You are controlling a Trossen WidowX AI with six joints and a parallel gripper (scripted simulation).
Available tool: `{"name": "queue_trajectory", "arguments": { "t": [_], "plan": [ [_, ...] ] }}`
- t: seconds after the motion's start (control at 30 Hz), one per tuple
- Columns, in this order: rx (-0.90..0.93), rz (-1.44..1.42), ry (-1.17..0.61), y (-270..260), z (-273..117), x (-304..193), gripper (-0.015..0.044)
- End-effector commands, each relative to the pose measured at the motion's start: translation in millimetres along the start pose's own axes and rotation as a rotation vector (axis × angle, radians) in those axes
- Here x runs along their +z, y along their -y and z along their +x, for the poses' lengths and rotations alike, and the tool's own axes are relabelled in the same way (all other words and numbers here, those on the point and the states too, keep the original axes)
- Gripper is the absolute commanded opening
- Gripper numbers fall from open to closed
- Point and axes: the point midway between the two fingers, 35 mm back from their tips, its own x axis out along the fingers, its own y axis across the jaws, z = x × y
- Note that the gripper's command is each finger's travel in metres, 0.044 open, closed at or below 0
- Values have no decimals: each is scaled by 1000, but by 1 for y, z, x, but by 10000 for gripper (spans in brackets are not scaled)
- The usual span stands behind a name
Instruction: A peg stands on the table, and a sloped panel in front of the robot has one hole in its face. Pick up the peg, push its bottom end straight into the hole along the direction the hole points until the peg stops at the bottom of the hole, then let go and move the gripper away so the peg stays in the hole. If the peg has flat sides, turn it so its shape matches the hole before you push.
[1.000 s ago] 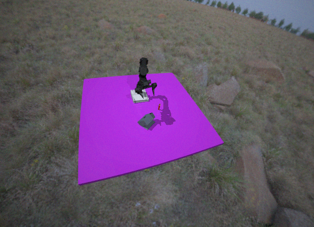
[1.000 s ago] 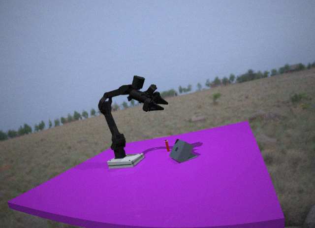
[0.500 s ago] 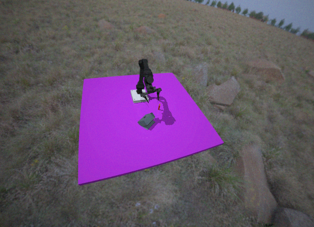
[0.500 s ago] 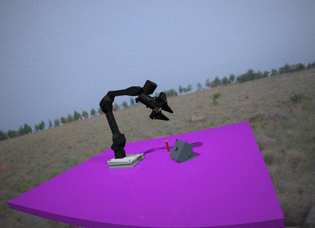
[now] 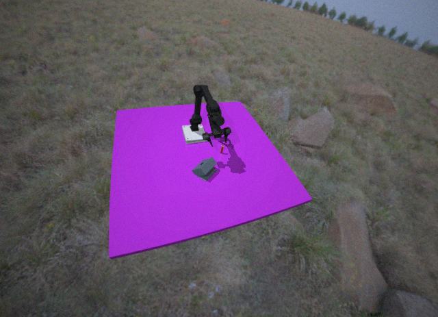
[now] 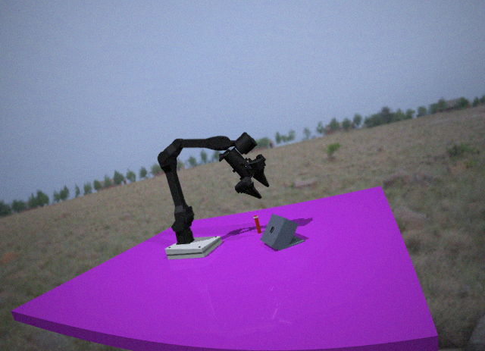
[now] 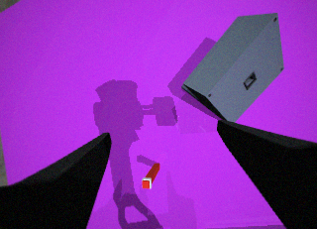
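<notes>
A red peg [image 5: 222, 149] [image 6: 257, 224] [image 7: 153, 175] with a white-edged top stands upright on the purple table. The grey sloped panel [image 5: 204, 168] [image 6: 283, 231] [image 7: 243, 65] stands near it, with one small rectangular hole [image 6: 271, 229] [image 7: 250, 80] in its face. The peg looks square in the wrist view. My gripper [image 5: 219, 144] [image 6: 264, 192] [image 7: 164, 131] is open and empty, tilted downward above the table, higher than the peg. In the wrist view the peg shows between and below the two fingers, and the panel is beyond the right finger.
The purple table [image 5: 148, 200] [image 6: 333, 293] [image 7: 50, 65] carries the arm's white base plate [image 5: 192, 135] [image 6: 189, 250], behind the peg and panel. The arm's shadow falls across the table beside the peg. Grass and rocks lie beyond the table edges.
</notes>
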Motion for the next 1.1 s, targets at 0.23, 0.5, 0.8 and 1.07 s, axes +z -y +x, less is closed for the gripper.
{"name": "queue_trajectory", "arguments": {
  "t": [0.23,0.5,0.8,1.07],
  "plan": [
    [-71,19,-162,-22,25,-39,440],
    [-136,15,-261,-34,38,-68,440],
    [-231,-4,-362,-44,50,-100,440],
    [-286,-21,-406,-48,54,-117,440]
  ]
}}
